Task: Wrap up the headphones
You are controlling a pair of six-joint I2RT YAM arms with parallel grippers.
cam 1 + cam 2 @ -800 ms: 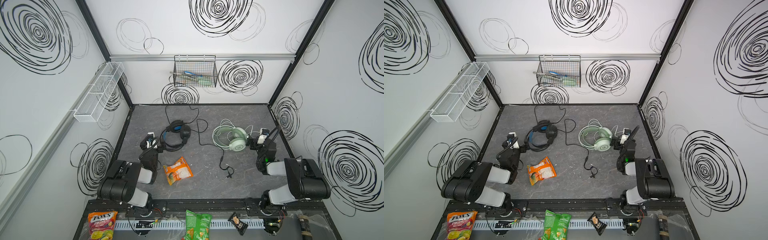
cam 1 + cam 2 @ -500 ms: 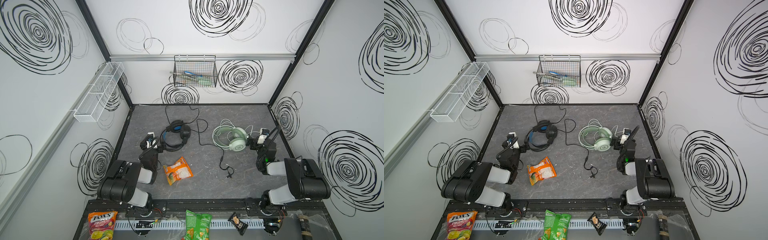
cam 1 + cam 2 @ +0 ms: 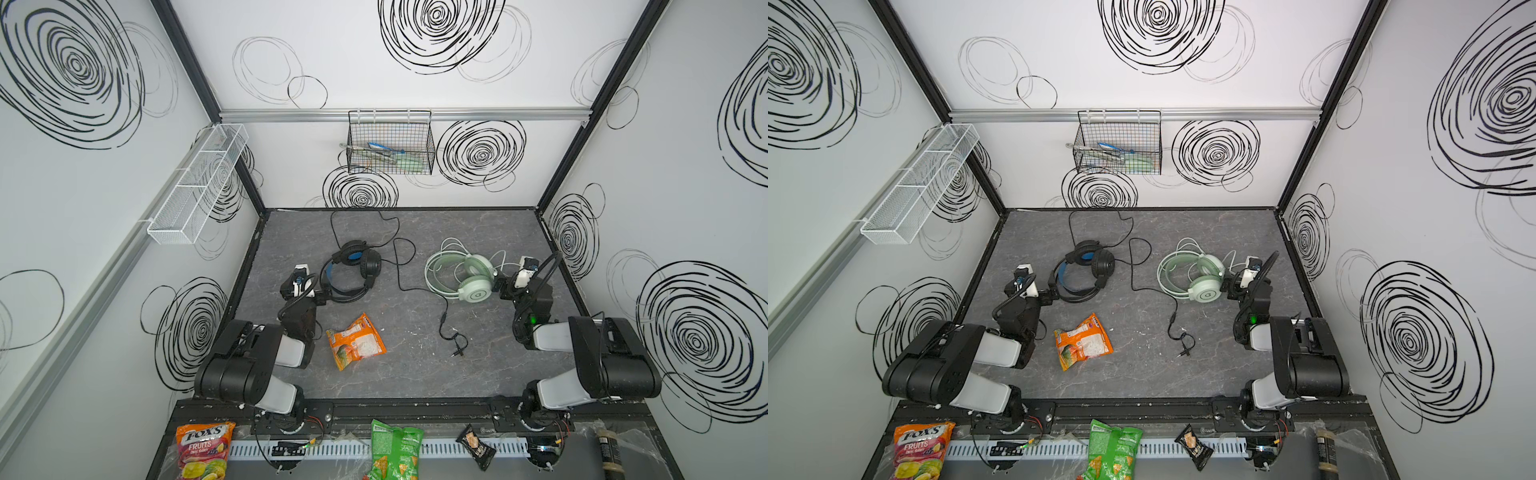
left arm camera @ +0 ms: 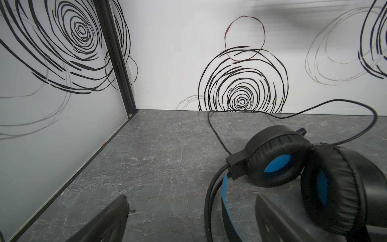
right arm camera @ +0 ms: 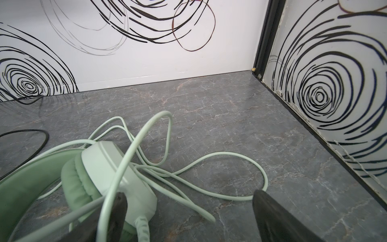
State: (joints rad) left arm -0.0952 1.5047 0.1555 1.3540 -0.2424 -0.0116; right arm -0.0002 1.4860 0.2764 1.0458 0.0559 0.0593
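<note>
Left gripper (image 4: 189,219) and right gripper (image 5: 188,209) gape empty beside black headset (image 3: 369,266) and mint-green headset (image 3: 476,291); wrapping looks unstarted, so next grasp the pale cable (image 5: 236,154).

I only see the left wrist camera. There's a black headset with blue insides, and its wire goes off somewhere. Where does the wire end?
Observer: The black cable runs forward, and its plug lies to the right of the orange snack bag.
Operator: Is there another headset?
Observer: Yes, a mint-green headset lies to the right of the black headset.
Operator: Is somebody grabbing it?
Observer: No. The right gripper is open beside its earcup and isn't closed on anything.
</note>
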